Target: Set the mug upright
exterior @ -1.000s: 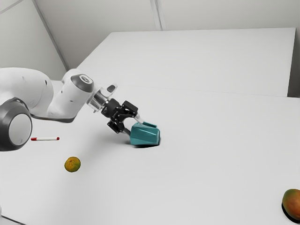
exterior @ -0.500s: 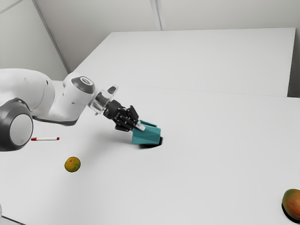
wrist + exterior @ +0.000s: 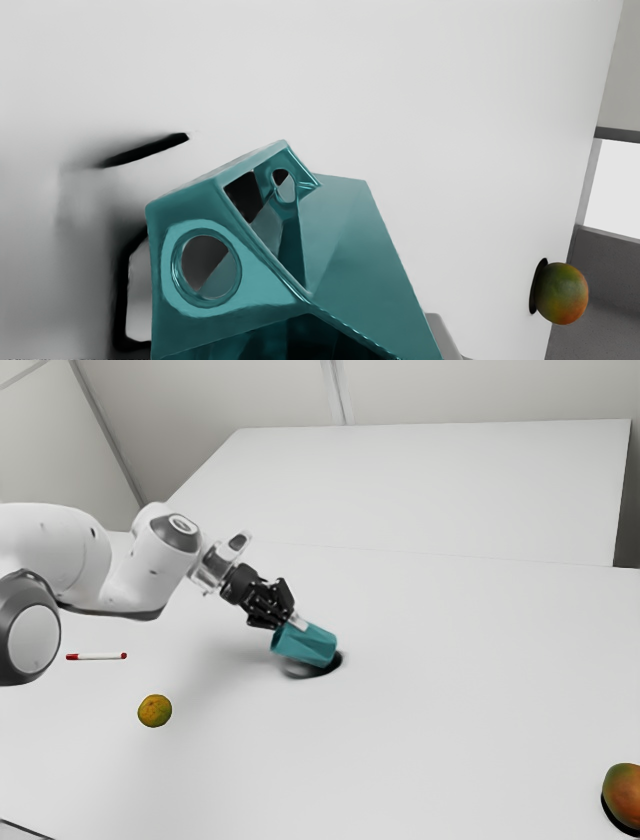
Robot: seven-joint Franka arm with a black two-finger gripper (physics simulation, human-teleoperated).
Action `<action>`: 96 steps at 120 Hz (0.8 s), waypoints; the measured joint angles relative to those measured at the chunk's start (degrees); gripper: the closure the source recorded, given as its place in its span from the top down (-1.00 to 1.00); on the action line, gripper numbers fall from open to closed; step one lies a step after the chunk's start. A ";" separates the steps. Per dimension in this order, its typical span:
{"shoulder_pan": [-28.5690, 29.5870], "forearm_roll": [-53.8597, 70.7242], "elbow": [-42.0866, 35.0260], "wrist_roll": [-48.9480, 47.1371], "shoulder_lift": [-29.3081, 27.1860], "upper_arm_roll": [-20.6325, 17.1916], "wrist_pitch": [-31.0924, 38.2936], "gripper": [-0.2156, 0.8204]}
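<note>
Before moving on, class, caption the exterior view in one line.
Gripper holding a tilted teal mug; marker, citrus fruit and mango lie on the table.

One camera stands back beside the arm (image 3: 130, 582), looking down across the worktop (image 3: 450, 690) to the wall (image 3: 460, 388) behind. The other rides on the hand (image 3: 288, 625), very close to the mug (image 3: 310, 646), facing obliquely past it over the worktop. Both views share mug, worktop and the mango (image 3: 624, 795).
</note>
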 joint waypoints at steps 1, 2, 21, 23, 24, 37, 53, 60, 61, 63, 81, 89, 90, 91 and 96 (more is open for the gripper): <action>0.00 0.22 0.00 0.02 -0.08 -0.01 0.15 -0.90; 0.00 0.43 0.00 0.03 -0.17 -0.02 0.32 -0.90; -0.47 6.12 0.07 0.03 -2.55 -0.15 3.57 -0.90; -0.54 6.82 0.06 -0.01 -2.80 -0.15 3.92 -0.90; -0.57 7.15 0.05 -0.03 -2.90 -0.15 4.09 -0.90; -1.33 11.72 0.15 -0.50 -3.74 -0.17 6.16 -0.90; -1.97 19.14 -0.18 -1.89 -6.21 -0.32 8.52 -0.90; -2.62 23.33 -0.84 -3.09 -7.98 -0.60 9.23 -0.90; -2.79 23.93 -1.02 -3.29 -8.29 -0.61 9.34 -0.90; -3.18 25.16 -1.38 -3.71 -8.89 -0.63 9.56 -0.90; -5.15 32.88 -6.32 -7.38 -12.65 -0.24 12.34 -0.90; -5.31 35.70 -7.13 -8.87 -12.94 -0.15 13.58 -0.90; -5.36 35.98 -7.17 -9.04 -12.95 -0.13 13.72 -0.90; -5.43 36.25 -7.22 -9.22 -12.97 -0.09 13.86 -0.90; -5.89 37.58 -7.34 -10.06 -12.93 0.02 14.53 -0.90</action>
